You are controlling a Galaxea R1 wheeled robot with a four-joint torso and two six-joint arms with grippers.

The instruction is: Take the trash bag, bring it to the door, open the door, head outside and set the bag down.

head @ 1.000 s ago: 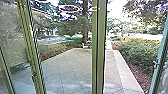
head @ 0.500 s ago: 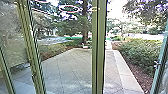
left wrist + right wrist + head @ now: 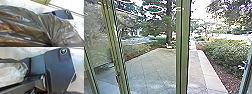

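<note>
The trash bag (image 3: pixel 25 28), brown, shiny and see-through, spreads widely in the left wrist view. Its folds draw together into a tight neck where my left gripper (image 3: pixel 51 43) is shut on it. Pale crumpled plastic (image 3: pixel 11 73) lies beside the robot's dark plate in the right wrist view; whether it is part of the same bag I cannot tell. At the right edge of the head view stands the door (image 3: pixel 247 72), swung open, with its metal handle (image 3: pixel 242 65) in front of the bushes. An open gap lies between it and the green middle post (image 3: pixel 182 47).
Glass panels in green frames (image 3: pixel 116 50) stand on the left. Beyond the doorway runs a paved yard (image 3: pixel 151 67), with a pale strip (image 3: pixel 209 72) along its right side. Bushes (image 3: pixel 224 52) border it on the right, and a tree trunk (image 3: pixel 169 25) rises farther back.
The door has swung farther to the right in the head view, its handle moving a little with it. The post and the yard have stayed in place.
</note>
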